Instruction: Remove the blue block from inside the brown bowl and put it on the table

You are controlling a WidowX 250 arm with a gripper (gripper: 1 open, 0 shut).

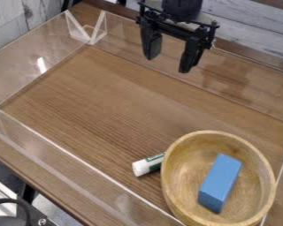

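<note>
The blue block lies inside the brown bowl, slightly right of the bowl's middle, its long side running near to far. The bowl rests on the table at the front right. My gripper hangs at the far side of the table, well behind the bowl, its two dark fingers spread apart and pointing down. It is open with nothing between the fingers.
A white-and-green tube lies on the table touching the bowl's left rim. Low clear acrylic walls edge the tabletop, with a folded clear piece at the back left.
</note>
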